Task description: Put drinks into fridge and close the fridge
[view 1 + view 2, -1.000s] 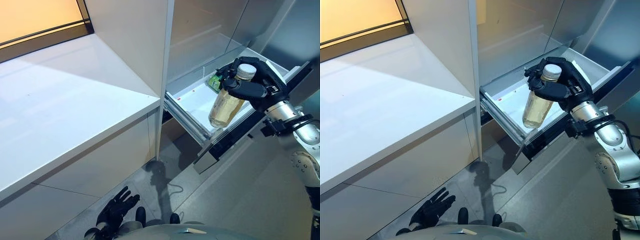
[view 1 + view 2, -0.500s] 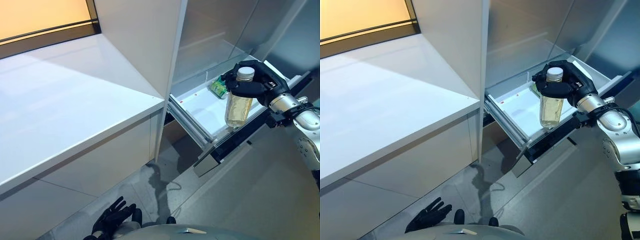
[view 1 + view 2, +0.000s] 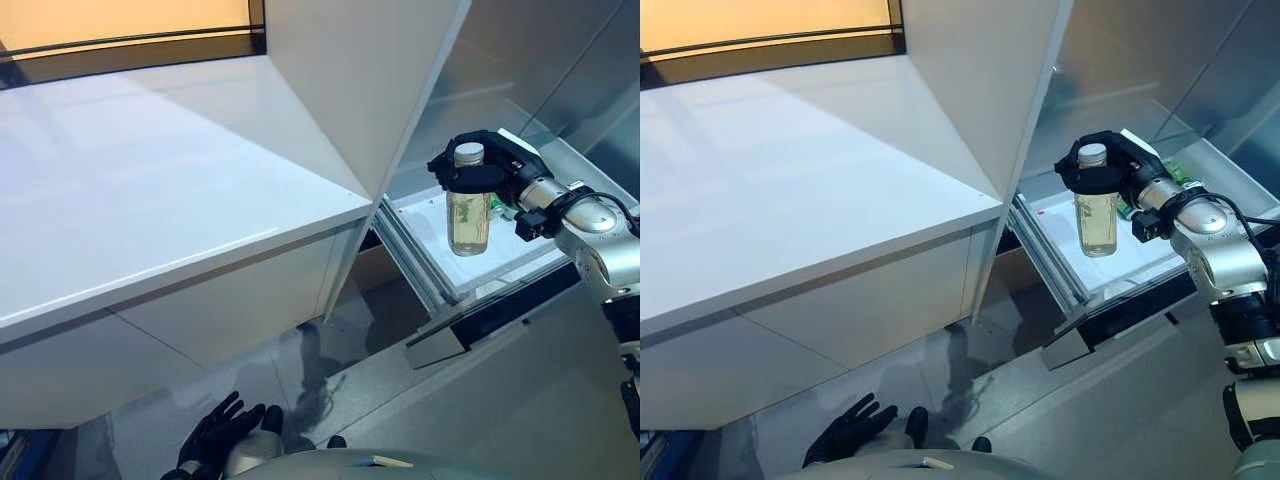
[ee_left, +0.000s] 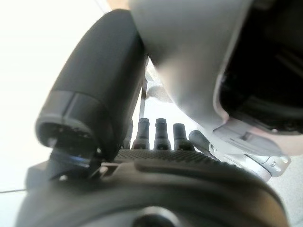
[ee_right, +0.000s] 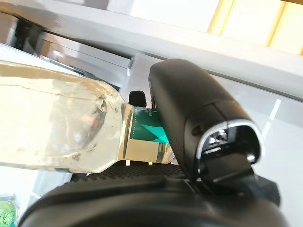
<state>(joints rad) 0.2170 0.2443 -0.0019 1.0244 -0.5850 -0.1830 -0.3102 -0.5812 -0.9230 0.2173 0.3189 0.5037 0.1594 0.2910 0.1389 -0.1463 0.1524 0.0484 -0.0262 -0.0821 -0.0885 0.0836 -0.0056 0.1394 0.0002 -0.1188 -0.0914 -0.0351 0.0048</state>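
Clear plastic bottle of pale yellow drink with a white cap (image 3: 468, 208) held upright, hanging over the white pulled-out fridge drawer (image 3: 500, 262), bottom not yet resting on the drawer floor as far as can be judged. Gripped near the neck by the right hand (image 3: 490, 175), dark fingers and thumb curled tight round it just under the cap; confirmed in the right wrist view, with the thumb (image 5: 194, 127) pressed across the green-labelled neck. Already in the drawer: a green packaged drink (image 3: 1170, 175), lying toward the back, partly hidden behind the right hand. Drawer slid well out from the grey fridge body (image 3: 520, 60), beside the tall white cabinet panel (image 3: 360, 90) and the broad white counter (image 3: 150, 190). Left hand (image 3: 215, 440) low near the floor, well apart from the fridge, fingers spread and loose, holding nothing. Judged partway through: one drink seemingly stowed, the bottle over the drawer but not set down or released. Left to do: lower and let go of the bottle, clear the hand, push the drawer shut. No other drinks to be seen waiting on the counter.
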